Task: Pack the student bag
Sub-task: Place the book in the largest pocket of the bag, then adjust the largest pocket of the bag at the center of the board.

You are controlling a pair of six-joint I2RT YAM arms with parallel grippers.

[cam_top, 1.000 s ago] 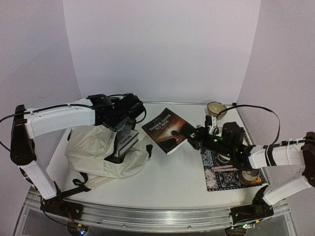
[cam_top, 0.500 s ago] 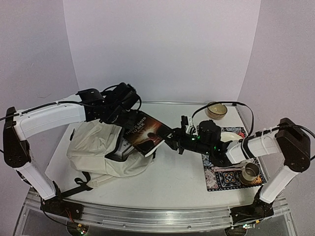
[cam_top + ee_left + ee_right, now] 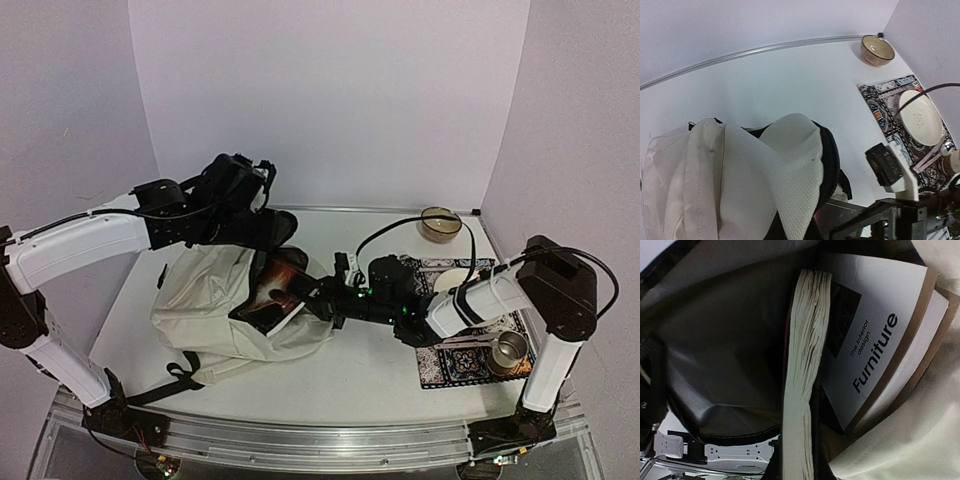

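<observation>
One bag (image 3: 205, 300) lies on the worktop (image 3: 360, 375). Left end effector (image 3: 268, 226) pinches its flap; right end effector (image 3: 308, 300) grips one book (image 3: 274, 290) entering it, beside one Furniture book (image 3: 875, 340) inside.

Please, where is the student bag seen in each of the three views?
Top external: student bag lies left of centre.
Left wrist: lower left, cream fabric close up.
Right wrist: its dark inside fills the picture, around the book.
Shared landmark: the black-edged opening, seen in all three.
</observation>
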